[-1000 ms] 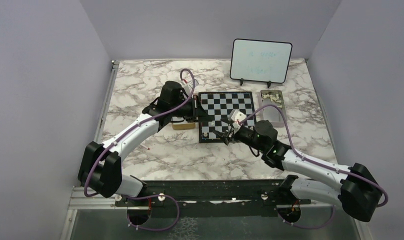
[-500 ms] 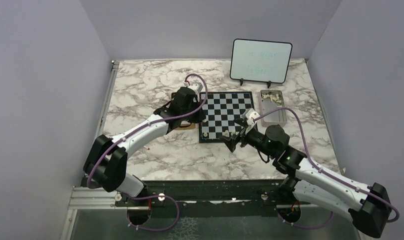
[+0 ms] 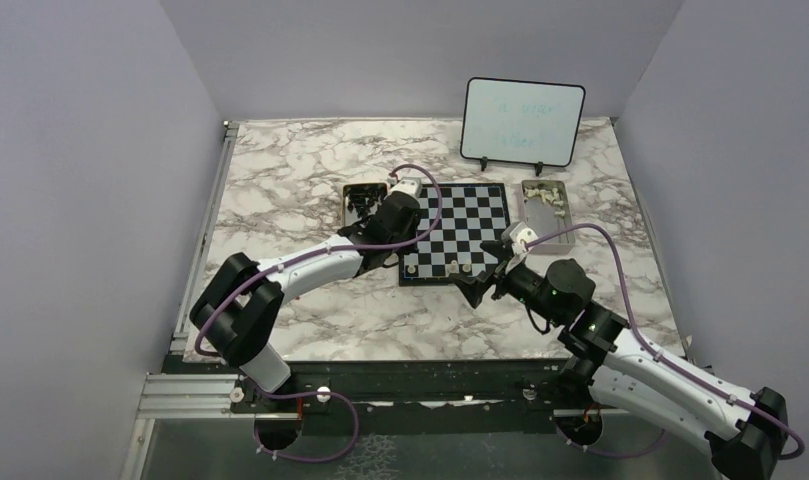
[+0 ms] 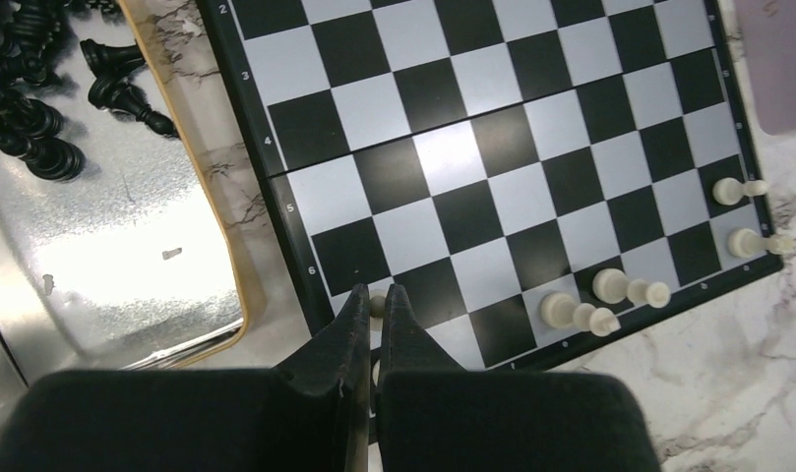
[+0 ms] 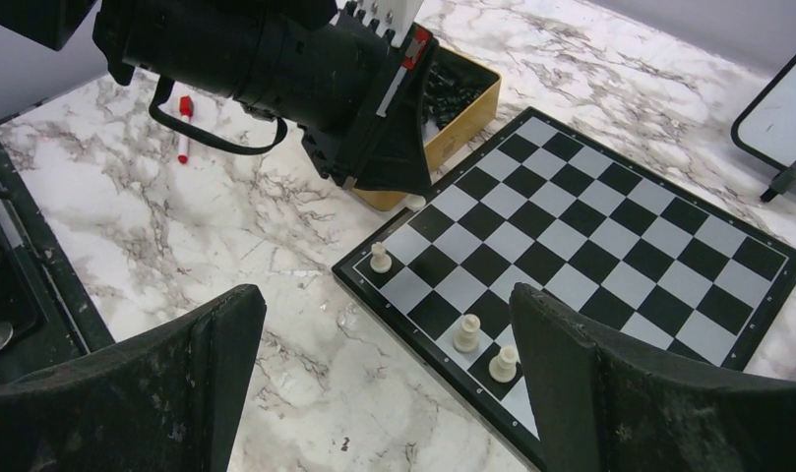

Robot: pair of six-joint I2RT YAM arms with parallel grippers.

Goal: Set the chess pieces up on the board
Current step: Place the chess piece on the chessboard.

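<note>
The board (image 3: 460,208) lies mid-table, also in the left wrist view (image 4: 492,147) and the right wrist view (image 5: 610,226). Cream chess pieces stand along its near edge (image 3: 452,268) (image 4: 571,313) (image 5: 466,334), one on the near left corner (image 3: 408,270) (image 5: 380,258). My left gripper (image 3: 404,255) (image 4: 377,290) hovers shut over that corner. A cream piece shows in the thin slit between its fingertips, clamped there. My right gripper (image 3: 480,278) (image 5: 384,292) stands wide open and empty above the marble just off the board's near edge.
A gold-rimmed metal tray (image 3: 352,192) (image 4: 128,246) with black pieces (image 4: 30,128) sits left of the board. A metal tray (image 3: 550,232) with cream pieces (image 3: 545,192) sits to its right. A whiteboard (image 3: 523,120) stands behind. A red pen (image 5: 184,128) lies on the marble.
My right gripper opened wide and drew back off the board's near edge. My left arm came down over the board's near left corner, staying shut.
</note>
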